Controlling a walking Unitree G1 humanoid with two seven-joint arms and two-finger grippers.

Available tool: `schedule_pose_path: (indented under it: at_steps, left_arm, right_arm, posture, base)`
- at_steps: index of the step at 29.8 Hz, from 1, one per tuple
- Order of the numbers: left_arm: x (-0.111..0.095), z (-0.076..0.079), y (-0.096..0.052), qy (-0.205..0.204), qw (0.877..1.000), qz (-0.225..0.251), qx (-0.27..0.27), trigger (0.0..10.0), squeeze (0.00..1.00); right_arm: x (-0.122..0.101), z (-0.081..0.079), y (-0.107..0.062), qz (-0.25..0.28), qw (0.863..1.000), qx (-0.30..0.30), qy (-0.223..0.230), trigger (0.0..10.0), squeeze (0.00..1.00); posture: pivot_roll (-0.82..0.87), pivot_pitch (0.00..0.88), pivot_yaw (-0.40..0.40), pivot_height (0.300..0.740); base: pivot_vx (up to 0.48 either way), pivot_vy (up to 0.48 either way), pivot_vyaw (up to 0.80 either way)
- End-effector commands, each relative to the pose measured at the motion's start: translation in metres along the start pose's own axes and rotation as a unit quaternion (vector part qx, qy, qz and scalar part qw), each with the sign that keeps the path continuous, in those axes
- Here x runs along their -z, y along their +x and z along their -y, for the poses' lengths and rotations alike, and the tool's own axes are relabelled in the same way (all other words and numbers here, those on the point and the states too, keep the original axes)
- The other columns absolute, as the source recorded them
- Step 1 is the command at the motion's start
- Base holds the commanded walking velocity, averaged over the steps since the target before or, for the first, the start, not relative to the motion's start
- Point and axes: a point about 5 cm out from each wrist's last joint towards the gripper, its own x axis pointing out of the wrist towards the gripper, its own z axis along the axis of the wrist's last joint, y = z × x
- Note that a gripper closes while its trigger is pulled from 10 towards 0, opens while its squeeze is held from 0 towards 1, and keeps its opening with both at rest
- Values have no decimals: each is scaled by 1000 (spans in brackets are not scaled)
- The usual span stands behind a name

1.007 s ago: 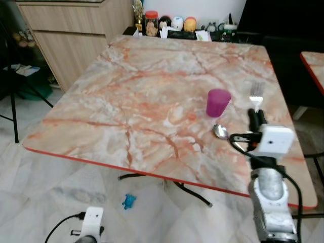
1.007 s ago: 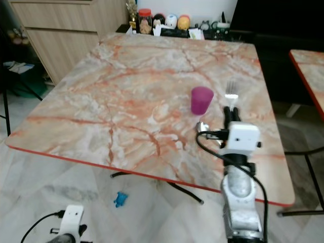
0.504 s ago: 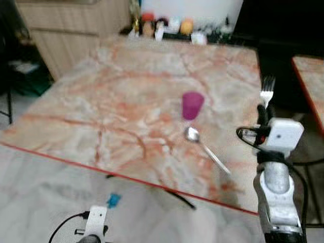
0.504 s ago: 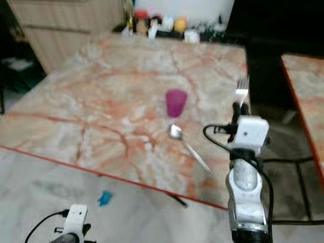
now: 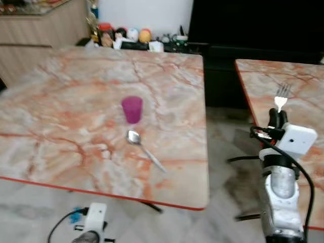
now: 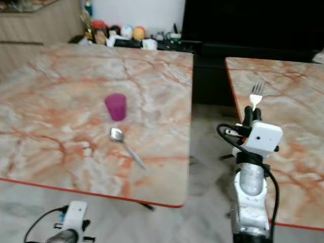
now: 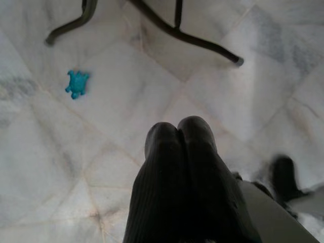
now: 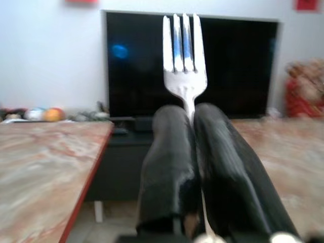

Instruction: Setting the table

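Note:
My right gripper [image 5: 277, 115] is raised at the right, shut on a silver fork [image 5: 281, 95] whose tines [image 8: 183, 48] point forward, nearly level. It hangs over the gap between two marble tables. On the left table [image 5: 61, 126] stands a purple cup [image 5: 132, 109], and a silver spoon [image 5: 143, 147] lies just in front of it, handle toward the table's near right corner. My left gripper [image 7: 178, 132] hangs low over the floor, shut with nothing in it.
A second marble table [image 5: 304, 101] with a red edge stands at the right. Jars and small figures [image 5: 124, 35] line the far edge of the left table. A dark TV screen [image 8: 192, 66] is behind. A blue toy [image 7: 77, 83] and table legs [image 7: 167, 30] are on the floor.
The camera has swung to the right, so the cup and spoon now sit further left in view. My right gripper still holds the fork nearly level, pointing forward.

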Motion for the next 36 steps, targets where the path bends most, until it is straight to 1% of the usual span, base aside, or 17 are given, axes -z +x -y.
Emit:
schedule_pose_path:
  at_steps: [1,4,6,7,17,30,36]
  left_arm:
    - [6,2,-1,3,1000,-10,2,10000,0]
    - [5,3,-1,0,1000,-8,1,10000,0]
    - [5,3,-1,0,1000,-8,1,10000,0]
    - [5,2,-1,-1,1000,-10,-1,10000,0]
    - [12,0,-2,-5,1000,-19,-6,10000,0]
    - [14,0,-3,-3,1000,-22,-5,10000,0]
    - [13,1,-2,-1,1000,-21,-3,10000,0]
  right_arm:
    - [-4,2,4,9,1000,5,-3,10000,0]
    - [-7,2,9,14,1000,2,-1,10000,0]
    - [-8,2,10,15,1000,2,-1,10000,0]
    - [-11,2,13,21,1000,3,-8,10000,0]
    - [-12,6,15,22,1000,4,-11,10000,0]
    - [-14,11,18,25,1000,11,-17,10000,0]
    - [-15,17,20,26,999,17,-22,10000,0]
  posture:
    - [30,25,0,740]
    - [28,36,0,740]
    - [28,36,0,740]
    - [25,44,3,740]
    - [28,69,3,740]
    - [26,54,2,740]
    - [19,36,4,740]
  base:
    - [0,-356,0]
    - [0,-352,0]
    - [0,-349,0]
    - [0,-352,0]
    - [0,-352,0]
    - [0,-352,0]
    - [0,-352,0]
